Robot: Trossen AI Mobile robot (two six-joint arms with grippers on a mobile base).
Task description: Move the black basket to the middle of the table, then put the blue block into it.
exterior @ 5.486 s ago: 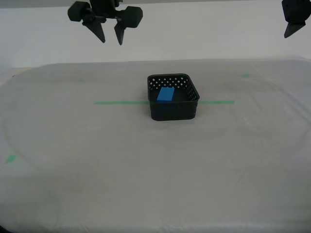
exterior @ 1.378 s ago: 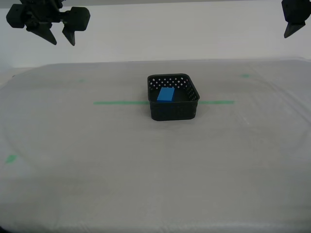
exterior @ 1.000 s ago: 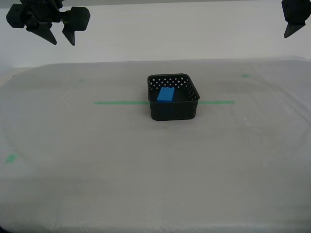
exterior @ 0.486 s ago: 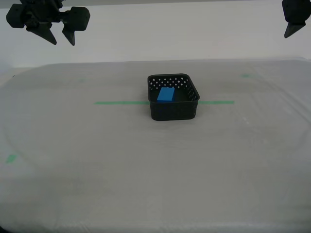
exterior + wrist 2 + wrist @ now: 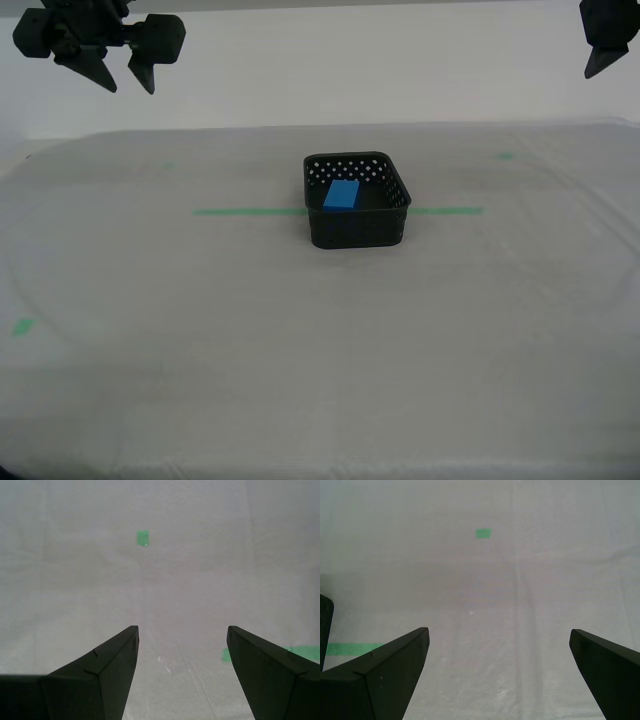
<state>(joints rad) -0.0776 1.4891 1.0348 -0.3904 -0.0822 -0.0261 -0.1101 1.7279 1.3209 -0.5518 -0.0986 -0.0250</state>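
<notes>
Whitish-grey sheeted table (image 5: pixel 300 350): the small bright blue block (image 5: pixel 342 195) lies inside the perforated black plastic basket (image 5: pixel 356 201) at frame centre. Task looks finished; my first gripper (image 5: pixel 499 680) and my second gripper (image 5: pixel 182 672) hang spread, empty.

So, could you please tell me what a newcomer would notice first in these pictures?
The black basket stands out, sitting mid-table across the long green tape line, with the bright blue block inside it. The whitish table is otherwise nearly bare. Two dark hands hang high at the exterior view's upper corners, both apart from the basket.
</notes>
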